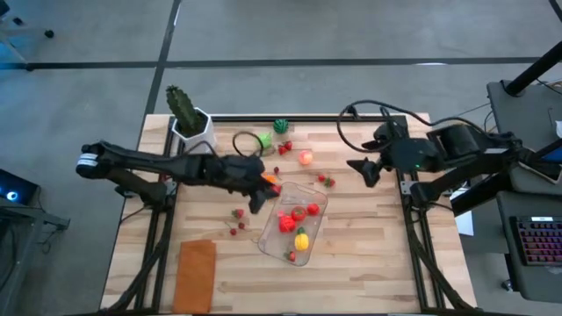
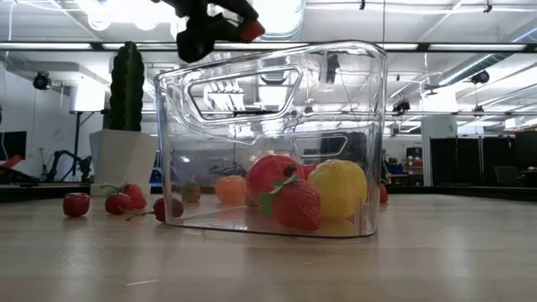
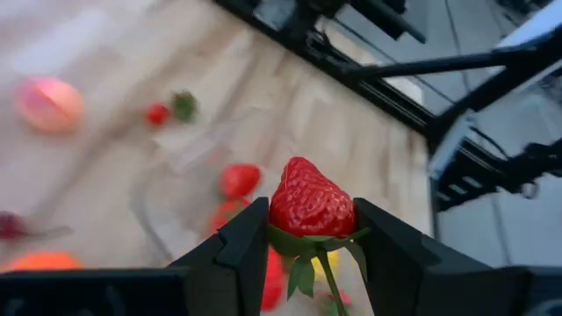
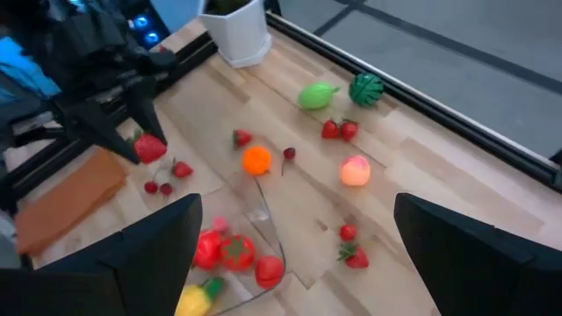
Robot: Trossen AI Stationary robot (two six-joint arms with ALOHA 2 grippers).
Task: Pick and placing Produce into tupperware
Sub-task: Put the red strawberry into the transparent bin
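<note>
My left gripper (image 1: 262,187) is shut on a red toy strawberry (image 3: 310,204) and hangs above the table at the tupperware's left far corner. The tupperware (image 1: 295,221) is a clear box standing on the wood. In it lie a red tomato (image 2: 270,174), a strawberry (image 2: 298,204) and a yellow piece (image 2: 339,188). More produce lies loose on the table: a peach (image 1: 306,158), a light green piece (image 1: 263,139), a dark green piece (image 1: 281,125) and cherries (image 1: 237,219). My right gripper (image 1: 363,171) stands open and high near the right side, holding nothing. My left gripper pinches the strawberry between its two fingers (image 3: 244,246), on the two sides of its leafy end (image 3: 285,235). The fingers slant down from the table's left. The berry is lifted clear, its pointed tip stands out past the fingers, and its green leaves (image 3: 303,272) hang below.
A cactus in a white pot (image 1: 188,118) stands at the far left corner. A flat orange-brown rectangle (image 1: 197,274) lies at the near left. A small strawberry (image 1: 327,181) lies between the tupperware and my right gripper. Bare wood shows at the near right.
</note>
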